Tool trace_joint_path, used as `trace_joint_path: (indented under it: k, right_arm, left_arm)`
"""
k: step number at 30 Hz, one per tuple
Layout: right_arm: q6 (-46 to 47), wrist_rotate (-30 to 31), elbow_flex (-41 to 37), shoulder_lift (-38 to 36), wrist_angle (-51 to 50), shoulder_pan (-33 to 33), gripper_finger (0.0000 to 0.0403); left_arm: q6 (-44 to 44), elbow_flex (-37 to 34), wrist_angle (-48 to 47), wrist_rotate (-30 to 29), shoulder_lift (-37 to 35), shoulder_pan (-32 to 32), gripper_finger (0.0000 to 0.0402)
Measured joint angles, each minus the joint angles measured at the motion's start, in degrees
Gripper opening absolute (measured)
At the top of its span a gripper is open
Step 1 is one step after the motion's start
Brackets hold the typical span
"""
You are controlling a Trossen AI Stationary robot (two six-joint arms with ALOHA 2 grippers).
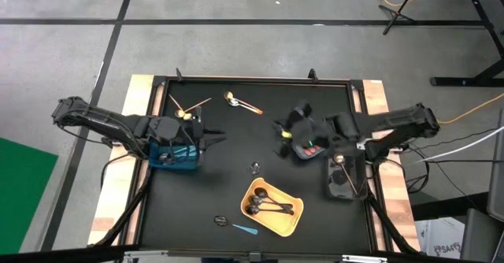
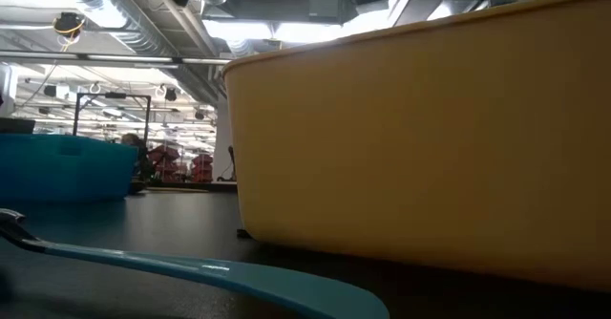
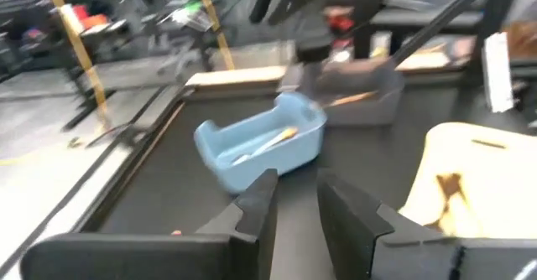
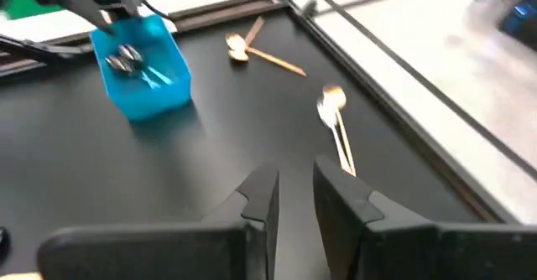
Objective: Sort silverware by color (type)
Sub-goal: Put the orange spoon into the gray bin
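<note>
The high view shows three tan spoons point(image 1: 187, 109) and a silver spoon point(image 1: 242, 103) lying flat near the far edge. One small spoon point(image 1: 254, 167) lies mid-table. A spoon point(image 1: 222, 220) with a light-blue handle lies at the near edge. Black spoons rest in the yellow bin point(image 1: 293, 220), and a tan one rests in the dark bin point(image 1: 346, 186). My left gripper point(image 1: 211, 137) hovers open by the blue bin point(image 1: 175, 159). My right gripper point(image 1: 283, 129), also open, hangs over bare mat point(image 4: 294, 192), short of the silver spoon point(image 4: 336, 125).
The blue bin point(image 4: 143, 66) holds silver and light-blue spoons. In the low view the yellow bin's wall point(image 2: 420, 138) fills the right side, with the light-blue-handled spoon point(image 2: 191, 271) in front. A raised frame point(image 1: 252, 79) borders the black mat. Bare mat lies between the two grippers.
</note>
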Motion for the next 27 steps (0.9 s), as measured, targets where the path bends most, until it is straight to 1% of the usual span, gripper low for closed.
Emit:
trace_joint_path:
  k: [4, 7, 10, 12, 18, 21, 27]
  right_arm:
    - [-10.8, -9.6, 0.0, 2.7, 10.3, -7.6, 0.0065]
    - [-15.9, -16.3, 0.0, 5.2, 15.6, -12.7, 0.0065]
    - [-18.7, -20.5, 0.0, 7.8, 18.5, -17.1, 0.0065]
    - [-20.2, -21.8, 0.0, 9.6, 19.3, -19.6, 0.0065]
    - [-23.6, -22.0, 0.0, 15.8, 23.5, -25.5, 0.0065]
    - [-25.2, -22.2, 0.0, 19.2, 27.3, -27.6, 0.0065]
    - [-26.4, -25.3, 0.0, 25.9, 34.0, -30.9, 0.0065]
  left_arm:
    - [-0.5, 0.0, -4.4, -2.7, -1.7, 1.6, 0.008]
    - [-2.0, 0.0, -6.5, -3.1, -2.3, 2.5, 0.008]
    - [-3.0, 0.0, -8.1, -3.1, -2.3, 3.1, 0.008]
    - [-3.1, 0.0, -8.7, -3.1, -2.1, 3.3, 0.008]
    - [-3.1, 0.0, -11.6, -3.1, -2.0, 3.2, 0.008]
    - [-3.0, 0.0, -12.4, -3.1, -2.0, 3.2, 0.008]
    - [-2.9, 0.0, -13.8, -3.0, -2.0, 3.2, 0.008]
